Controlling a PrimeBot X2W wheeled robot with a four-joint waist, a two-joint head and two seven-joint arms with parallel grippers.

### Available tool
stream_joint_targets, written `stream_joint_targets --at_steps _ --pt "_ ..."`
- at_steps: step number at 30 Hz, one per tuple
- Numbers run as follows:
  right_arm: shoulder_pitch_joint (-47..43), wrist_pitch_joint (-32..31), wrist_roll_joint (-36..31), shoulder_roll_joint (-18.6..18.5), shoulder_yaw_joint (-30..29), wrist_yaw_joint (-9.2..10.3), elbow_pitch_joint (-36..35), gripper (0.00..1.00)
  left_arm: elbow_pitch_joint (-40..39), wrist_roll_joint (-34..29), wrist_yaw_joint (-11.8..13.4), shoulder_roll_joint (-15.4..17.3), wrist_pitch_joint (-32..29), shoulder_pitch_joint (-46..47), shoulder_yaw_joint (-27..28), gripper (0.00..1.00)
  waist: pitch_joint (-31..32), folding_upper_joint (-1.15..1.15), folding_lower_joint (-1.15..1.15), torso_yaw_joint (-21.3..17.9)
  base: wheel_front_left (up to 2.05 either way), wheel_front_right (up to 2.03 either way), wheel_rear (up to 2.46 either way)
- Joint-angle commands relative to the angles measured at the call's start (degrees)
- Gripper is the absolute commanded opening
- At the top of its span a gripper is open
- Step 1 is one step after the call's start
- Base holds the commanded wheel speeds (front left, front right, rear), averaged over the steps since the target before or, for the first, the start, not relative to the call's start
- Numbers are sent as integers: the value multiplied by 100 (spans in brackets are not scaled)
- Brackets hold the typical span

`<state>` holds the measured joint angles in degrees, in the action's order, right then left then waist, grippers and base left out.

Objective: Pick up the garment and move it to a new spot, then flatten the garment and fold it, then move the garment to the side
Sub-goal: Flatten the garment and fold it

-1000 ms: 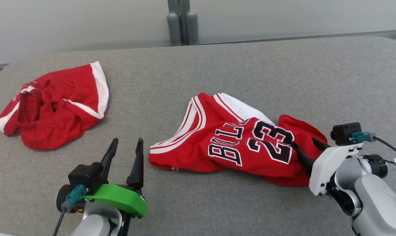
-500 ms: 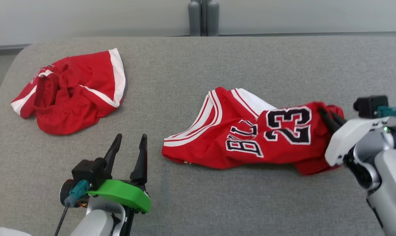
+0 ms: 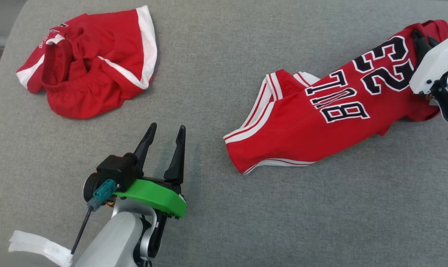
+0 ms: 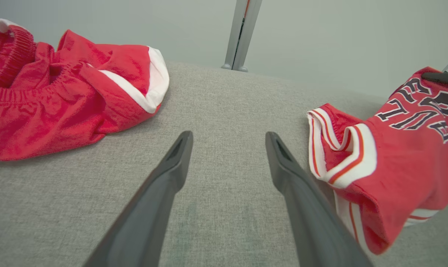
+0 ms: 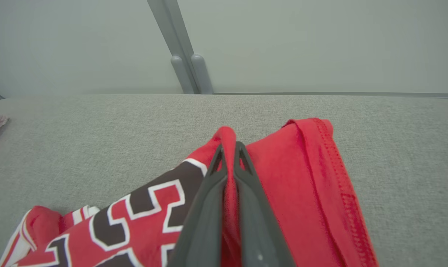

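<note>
- Head view: red jersey (image 3: 320, 126) lies on the grey table (image 3: 216, 230), one edge pinched in the closed right end effector (image 3: 422, 37).
- Left end effector (image 3: 166, 128) gapes empty between the jersey hem on its right and red shorts (image 3: 86, 63) ahead-left.

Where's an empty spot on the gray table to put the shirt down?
Biggest bare patch: the table on the robot's side of the jersey, right of the open left gripper. Another lies between the shorts and the jersey. It is crowded at the far right, where the right gripper pinches the jersey.
</note>
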<state>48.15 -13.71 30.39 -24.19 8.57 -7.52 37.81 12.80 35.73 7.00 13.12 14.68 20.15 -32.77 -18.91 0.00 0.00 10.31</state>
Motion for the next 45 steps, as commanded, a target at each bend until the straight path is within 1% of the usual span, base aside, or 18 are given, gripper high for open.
stream_joint_targets --at_steps 1,2,3,6,10,13,15,18,20,22,26,29,31,35,37,40,43,45 --pt "161 200 -108 7 -53 6 272 0 56 -34 -32 -33 16 96 13 100 -232 0 0 252 0 0 0" --pt "236 346 -140 25 -94 6 446 27 92 -49 -43 -54 22 114 6 100 -212 0 0 249 0 0 0" --pt "292 551 -149 76 -111 6 637 100 131 -62 -60 -67 28 133 1 100 -167 0 0 237 0 0 0" --pt "295 1137 -117 207 -19 5 892 100 208 -84 -93 -41 40 118 29 100 33 0 0 146 0 0 0" --pt "-82 1891 47 326 199 6 841 100 294 -95 -106 31 51 -59 65 100 459 0 0 -118 0 0 0" --pt "-461 2389 185 345 364 5 573 100 306 -57 -79 114 53 -190 111 100 831 0 0 -378 0 0 0" --pt "-828 2602 263 343 404 5 321 100 283 -24 -52 164 48 -284 141 100 1049 0 0 -539 0 0 0" --pt "-1507 2801 341 345 276 6 -213 100 209 11 6 216 29 -442 176 100 1315 0 0 -753 0 0 0" --pt "-2026 2855 288 370 70 6 -583 100 153 47 32 248 -7 -541 171 100 1428 0 0 -861 0 0 0" --pt "-2596 2884 219 483 -201 6 -960 100 103 66 45 283 -56 -631 142 100 1503 0 0 -949 0 0 0" --pt "-3607 2888 64 859 -809 5 -1811 100 -3 128 67 329 -143 -783 112 100 1544 0 0 -1084 0 0 0" --pt "-4084 2888 -24 1050 -1079 5 -2185 100 -56 143 93 332 -177 -797 94 100 1543 0 0 -1133 0 0 0" --pt "-4217 2889 -106 1160 -1102 5 -2338 100 -78 155 104 342 -198 -780 88 100 1538 0 0 -1159 0 0 0" --pt "-4308 2730 -257 1205 -1104 5 -2461 100 -48 208 14 337 -392 -733 -13 100 1531 0 0 -1153 0 0 0" --pt "-4303 2650 -296 1249 -1100 5 -2498 100 19 235 -84 328 -639 -738 -151 100 1532 0 0 -1132 0 0 0" --pt "-4300 2588 -352 1302 -1097 5 -2548 100 151 434 -301 287 -1226 -756 -409 100 1512 0 0 -1142 0 0 0" --pt "-4279 2539 -380 1347 -1070 5 -2593 100 267 633 -476 281 -1771 -668 -586 100 1432 0 0 -1200 0 0 0" --pt "-4247 2525 -408 1371 -1022 5 -2611 100 399 687 -560 285 -2017 -538 -656 100 1382 0 0 -1271 0 0 0"
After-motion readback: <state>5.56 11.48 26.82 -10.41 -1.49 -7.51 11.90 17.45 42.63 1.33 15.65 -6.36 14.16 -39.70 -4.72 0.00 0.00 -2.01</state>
